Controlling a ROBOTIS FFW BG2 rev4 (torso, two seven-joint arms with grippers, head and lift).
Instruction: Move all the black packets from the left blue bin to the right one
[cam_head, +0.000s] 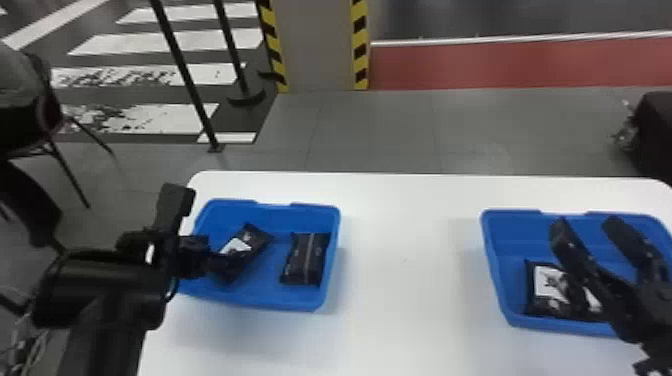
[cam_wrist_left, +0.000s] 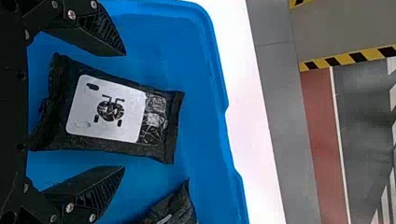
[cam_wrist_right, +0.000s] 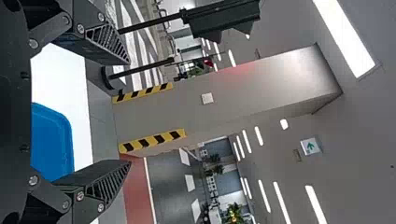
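Note:
My left gripper (cam_head: 212, 261) is low over the near-left part of the left blue bin (cam_head: 272, 296), beside a tilted black packet (cam_head: 252, 239) with a white label. Another black packet (cam_head: 306, 257) lies on the bin's right side. In the left wrist view my left gripper (cam_wrist_left: 123, 110) stands open, with a labelled packet (cam_wrist_left: 107, 112) between its spread fingers and a second packet (cam_wrist_left: 173, 207) partly visible. My right gripper (cam_head: 585, 225) is open above the right blue bin (cam_head: 505, 260), where labelled packets (cam_head: 546, 289) lie partly hidden. The open right gripper (cam_wrist_right: 129, 112) holds nothing.
Both bins stand on a white table (cam_head: 405, 260), with a wide gap between them. Behind it are a pillar (cam_head: 320, 45) with striped edges and black posts (cam_head: 187, 80). A chair (cam_head: 42, 115) stands at the far left, beyond the table.

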